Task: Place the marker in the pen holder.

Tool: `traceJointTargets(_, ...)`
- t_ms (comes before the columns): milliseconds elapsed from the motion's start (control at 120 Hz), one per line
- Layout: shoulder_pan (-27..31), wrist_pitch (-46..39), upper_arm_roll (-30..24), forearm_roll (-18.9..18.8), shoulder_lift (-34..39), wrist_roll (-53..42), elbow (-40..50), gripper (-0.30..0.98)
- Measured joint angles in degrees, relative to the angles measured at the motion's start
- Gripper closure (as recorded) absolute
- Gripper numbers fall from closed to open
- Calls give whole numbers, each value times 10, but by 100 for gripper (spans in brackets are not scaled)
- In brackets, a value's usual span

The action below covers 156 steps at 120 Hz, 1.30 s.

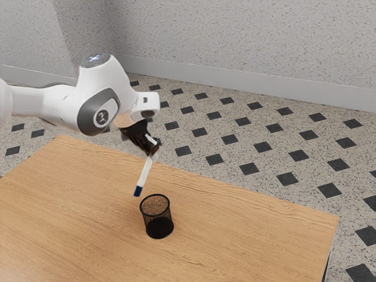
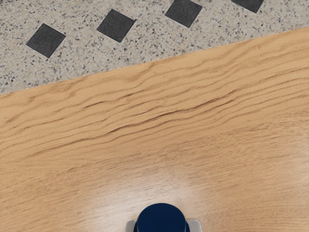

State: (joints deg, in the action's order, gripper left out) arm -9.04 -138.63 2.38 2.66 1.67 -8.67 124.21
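In the exterior view the black gripper [image 1: 153,153] is shut on the upper end of a white marker [image 1: 144,175]. The marker hangs at a slant above the table, its dark blue end pointing down. That blue end is above and slightly to the exterior view's left of the black mesh pen holder [image 1: 158,227], which stands upright with its mouth up. Marker and holder look apart. In the wrist view the marker's round blue end [image 2: 161,218] shows at the lower edge, with pale grey bits of the gripper [image 2: 161,227] on both sides.
The wooden table [image 1: 247,235] lies under the arm and holder. Its far edge crosses below the hand, with speckled floor [image 1: 200,135] and dark diamond tiles beyond. A pale wall [image 1: 235,47] rises behind. The wrist view has the tabletop [image 2: 145,125] and its edge.
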Motion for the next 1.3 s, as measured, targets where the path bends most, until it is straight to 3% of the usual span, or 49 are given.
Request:
traceJointTargets(525,-17,-1,-15,24,-30,15,-26,74)
traceJointTargets(1008,-69,0,-5,28,-17,20,8,74)
traceJointTargets(1300,-53,4,-19,24,-7,20,10,74)
